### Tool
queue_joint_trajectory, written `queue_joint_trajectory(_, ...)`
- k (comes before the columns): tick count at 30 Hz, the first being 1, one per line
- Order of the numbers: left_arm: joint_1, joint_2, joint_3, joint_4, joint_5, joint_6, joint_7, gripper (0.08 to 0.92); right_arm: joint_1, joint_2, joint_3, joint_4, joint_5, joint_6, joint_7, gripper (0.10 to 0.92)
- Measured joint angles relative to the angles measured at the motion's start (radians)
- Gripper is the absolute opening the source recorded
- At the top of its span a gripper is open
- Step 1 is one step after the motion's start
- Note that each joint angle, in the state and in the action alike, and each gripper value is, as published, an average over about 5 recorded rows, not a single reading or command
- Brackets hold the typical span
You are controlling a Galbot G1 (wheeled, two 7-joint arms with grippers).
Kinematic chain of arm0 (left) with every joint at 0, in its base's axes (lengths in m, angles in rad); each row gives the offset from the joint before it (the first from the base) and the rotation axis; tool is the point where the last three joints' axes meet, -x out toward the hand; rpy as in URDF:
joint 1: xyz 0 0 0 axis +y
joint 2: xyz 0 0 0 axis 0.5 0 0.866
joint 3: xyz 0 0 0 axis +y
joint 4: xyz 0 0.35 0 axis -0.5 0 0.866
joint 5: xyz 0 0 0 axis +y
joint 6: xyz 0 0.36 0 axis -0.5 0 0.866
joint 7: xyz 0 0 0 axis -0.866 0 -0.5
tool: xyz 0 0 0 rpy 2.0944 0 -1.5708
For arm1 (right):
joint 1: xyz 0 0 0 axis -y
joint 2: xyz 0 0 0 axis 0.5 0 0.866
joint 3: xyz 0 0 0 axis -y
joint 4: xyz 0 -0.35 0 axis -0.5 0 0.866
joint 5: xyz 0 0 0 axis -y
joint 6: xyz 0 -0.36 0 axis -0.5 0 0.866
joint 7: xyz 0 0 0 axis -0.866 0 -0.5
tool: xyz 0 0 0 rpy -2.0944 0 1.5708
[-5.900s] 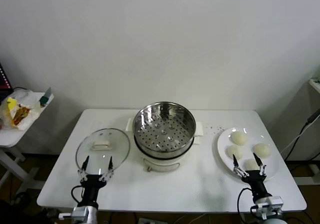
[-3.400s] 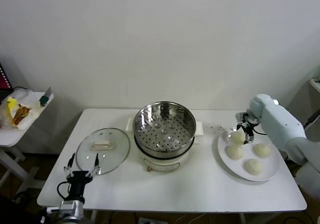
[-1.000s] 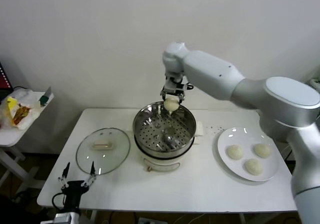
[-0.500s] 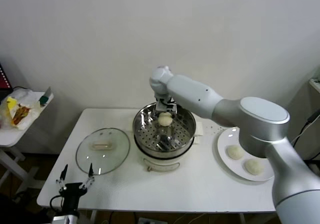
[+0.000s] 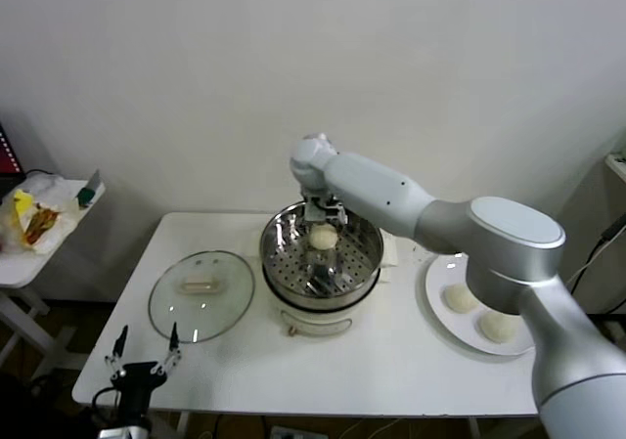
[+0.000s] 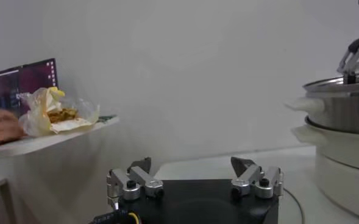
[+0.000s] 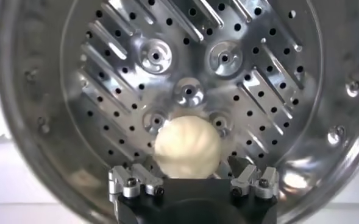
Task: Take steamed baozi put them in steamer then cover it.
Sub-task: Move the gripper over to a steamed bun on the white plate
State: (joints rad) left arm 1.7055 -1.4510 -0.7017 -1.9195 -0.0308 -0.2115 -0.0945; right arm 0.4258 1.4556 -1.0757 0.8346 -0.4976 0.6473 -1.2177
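Perforated steamer [image 7: 270, 91] floor — smooth, cream-white baozi [image 7: 186, 151]

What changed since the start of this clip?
The right claw took one round cream-white dough bun from the flat white plate, carried it left into the shiny perforated steel steamer basket, lowered it and opened. Three buns remain on the plate. The left claw drew back from the clear glass lid, open. Lid and steamer stayed put.
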Motion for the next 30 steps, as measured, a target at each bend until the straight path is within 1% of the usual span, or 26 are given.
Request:
queue_joint_trajectory(3, 0.004, 0.001, 0.004, -0.004, 0.003, 0.0, -0.002, 0.823, 0.061, -0.053, -0.04, 0.049, 0.09, -0.034, -0.003, 0.823)
queue_joint_trajectory(7, 0.006, 0.003, 0.013, -0.009, 0.012, 0.0, -0.003, 0.823, 0.165, -0.155, -0.132, 0.14, 0.267, -0.13, 0.026, 0.823)
queue_joint_trajectory(13, 0.008, 0.004, 0.026, -0.014, 0.023, -0.001, -0.003, 0.823, 0.298, -0.347, -0.286, 0.311, 0.553, -0.369, 0.109, 0.823)
queue_joint_trajectory(18, 0.008, 0.004, 0.028, -0.019, 0.027, 0.002, -0.001, 0.823, 0.339, -0.517, -0.365, 0.419, 0.733, -0.576, 0.15, 0.823)
queue_joint_trajectory(21, 0.013, 0.006, 0.025, -0.021, 0.027, 0.002, -0.001, 0.823, 0.328, -0.609, -0.384, 0.452, 0.8, -0.668, 0.164, 0.823)
queue_joint_trajectory(24, 0.017, 0.008, 0.023, -0.022, 0.027, 0.002, 0.0, 0.823, 0.29, -0.68, -0.383, 0.462, 0.836, -0.735, 0.167, 0.823)
queue_joint_trajectory(30, 0.016, 0.006, 0.02, -0.022, 0.034, 0.004, -0.002, 0.823, 0.163, -0.756, -0.327, 0.427, 0.832, -0.813, 0.16, 0.823)
